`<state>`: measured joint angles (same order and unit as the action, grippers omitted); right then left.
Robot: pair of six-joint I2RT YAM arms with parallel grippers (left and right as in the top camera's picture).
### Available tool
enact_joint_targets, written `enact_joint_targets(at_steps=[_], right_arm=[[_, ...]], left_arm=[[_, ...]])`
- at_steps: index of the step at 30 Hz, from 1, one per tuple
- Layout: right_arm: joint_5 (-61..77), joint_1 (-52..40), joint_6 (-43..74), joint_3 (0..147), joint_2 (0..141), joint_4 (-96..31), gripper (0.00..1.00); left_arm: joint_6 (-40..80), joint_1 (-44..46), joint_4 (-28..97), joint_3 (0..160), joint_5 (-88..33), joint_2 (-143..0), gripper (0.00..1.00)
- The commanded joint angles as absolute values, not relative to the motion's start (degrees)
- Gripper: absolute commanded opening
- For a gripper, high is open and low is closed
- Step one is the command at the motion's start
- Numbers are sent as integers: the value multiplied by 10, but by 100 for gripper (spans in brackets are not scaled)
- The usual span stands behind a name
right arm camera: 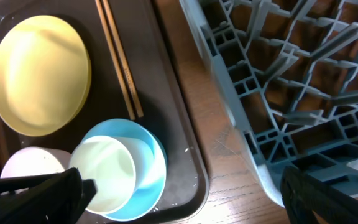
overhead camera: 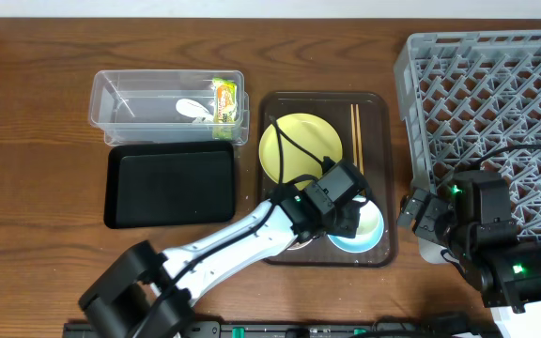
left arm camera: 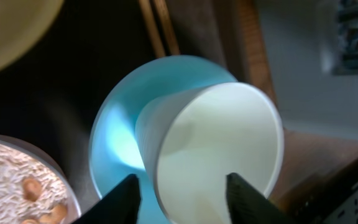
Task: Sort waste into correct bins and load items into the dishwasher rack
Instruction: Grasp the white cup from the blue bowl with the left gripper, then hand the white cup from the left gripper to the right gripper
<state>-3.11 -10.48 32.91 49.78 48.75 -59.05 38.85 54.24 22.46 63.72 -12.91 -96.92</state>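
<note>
A dark brown wooden table (overhead camera: 26, 122) fills nearly the whole overhead frame, its grain running left to right in long streaks. Along the upper edge of the frame a narrow pale strip (overhead camera: 205, 6) shows beyond the table's far edge; whether it is wall or floor cannot be told. The light is soft and even, shadows faint. In the right wrist view, lower middle, the wood shows light scuffs
</note>
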Motion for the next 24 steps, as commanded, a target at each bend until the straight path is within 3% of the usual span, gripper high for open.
enact_joint_targets(at_steps=[1,3,6,16,19,24], right_arm=[[-16,-97,338,508,488,-592,99],[-12,-97,338,508,488,-592,99],[-10,-97,336,508,488,-593,99],[47,-97,269,508,488,-575,99],[166,-97,176,508,488,-530,99],[465,-97,41,508,488,-441,90]], left_arm=[[391,540,224,641,-144,-988,35],[391,540,225,641,-143,-990,19],[391,534,224,643,-143,-973,8],[375,421,288,644,-176,-826,6],[335,361,293,644,-304,-785,7],[298,273,291,644,-534,-748,6]])
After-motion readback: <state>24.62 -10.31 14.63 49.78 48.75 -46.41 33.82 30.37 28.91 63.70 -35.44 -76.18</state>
